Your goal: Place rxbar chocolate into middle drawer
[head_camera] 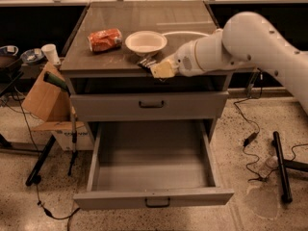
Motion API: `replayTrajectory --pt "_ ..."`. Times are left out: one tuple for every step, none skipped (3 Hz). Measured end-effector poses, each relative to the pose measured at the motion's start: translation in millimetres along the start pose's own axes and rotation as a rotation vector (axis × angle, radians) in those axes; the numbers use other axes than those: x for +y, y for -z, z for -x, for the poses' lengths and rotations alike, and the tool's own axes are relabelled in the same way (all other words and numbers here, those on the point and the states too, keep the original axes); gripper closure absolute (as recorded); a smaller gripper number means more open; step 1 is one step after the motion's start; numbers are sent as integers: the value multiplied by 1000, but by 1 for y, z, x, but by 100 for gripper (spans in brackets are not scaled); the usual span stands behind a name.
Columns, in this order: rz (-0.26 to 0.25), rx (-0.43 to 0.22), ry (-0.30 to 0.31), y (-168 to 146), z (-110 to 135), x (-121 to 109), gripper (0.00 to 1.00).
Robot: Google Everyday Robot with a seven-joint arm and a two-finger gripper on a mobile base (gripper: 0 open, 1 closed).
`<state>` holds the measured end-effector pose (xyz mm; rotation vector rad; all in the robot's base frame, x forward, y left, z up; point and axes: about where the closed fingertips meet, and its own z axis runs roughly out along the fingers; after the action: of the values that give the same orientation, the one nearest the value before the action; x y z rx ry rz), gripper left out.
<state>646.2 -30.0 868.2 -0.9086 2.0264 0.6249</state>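
Camera view records the gripper over the front edge of the cabinet top, at 5 o'clock from the white bowl. Its fingers pinch one end of the rxbar chocolate, which juts out toward 10 o'clock. Judged light, thin, slick-wrapped and somewhat bendable, the bar is best held across its short width near the middle, not by an end; the middle drawer stands open at 6 o'clock, well below.
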Motion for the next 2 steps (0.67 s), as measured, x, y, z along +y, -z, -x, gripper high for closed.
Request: replayTrajectory --pt "6 22 -1 -28 -51 14 100" --pt "11 54 -5 -51 -98 29 100"
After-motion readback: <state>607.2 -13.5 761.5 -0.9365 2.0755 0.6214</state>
